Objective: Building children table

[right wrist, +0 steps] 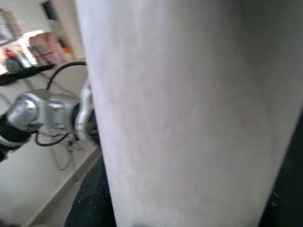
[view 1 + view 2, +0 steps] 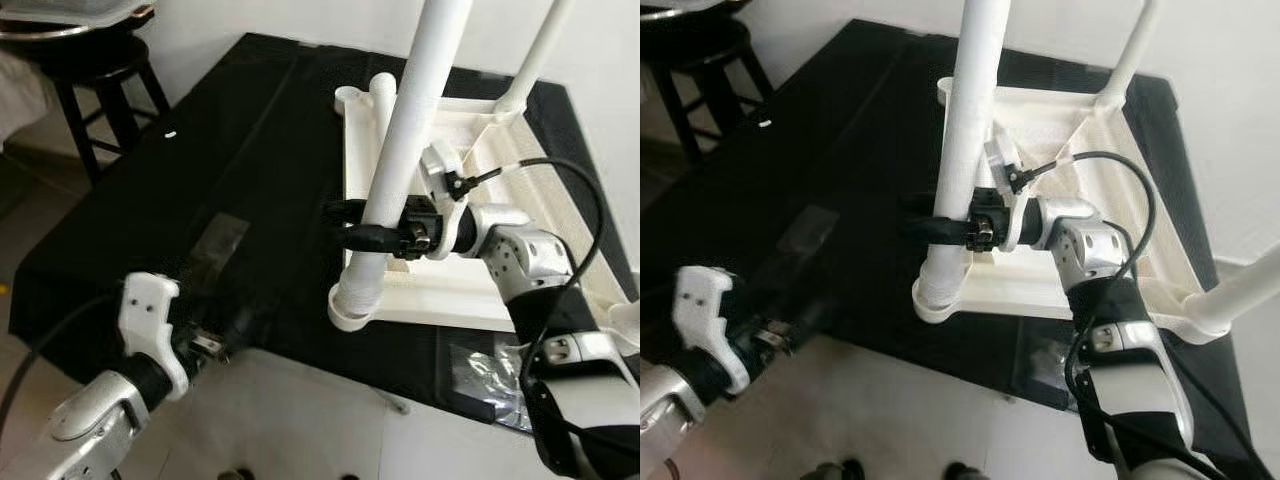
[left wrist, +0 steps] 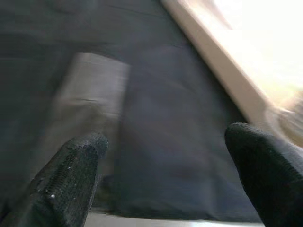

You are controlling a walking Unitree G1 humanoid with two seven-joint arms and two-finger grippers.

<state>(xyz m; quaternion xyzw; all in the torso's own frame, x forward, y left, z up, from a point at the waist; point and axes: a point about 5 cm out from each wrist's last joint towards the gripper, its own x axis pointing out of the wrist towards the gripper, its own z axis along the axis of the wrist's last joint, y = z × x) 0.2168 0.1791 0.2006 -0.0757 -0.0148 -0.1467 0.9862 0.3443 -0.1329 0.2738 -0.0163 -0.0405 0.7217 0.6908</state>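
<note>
Two jobs: our right gripper (image 2: pixel 352 226) clamps the near-corner table leg (image 2: pixel 400 160) on the upturned tabletop (image 2: pixel 480 285), we judge mid-fitting, needing twisting home, while our left gripper (image 3: pixel 165 156) hovers released.

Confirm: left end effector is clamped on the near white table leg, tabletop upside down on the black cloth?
Wrong arm. The right end effector is clamped on the near white table leg, as the left eye view shows. The left end effector hangs open over the black cloth. The tabletop does lie upside down on it.
</note>
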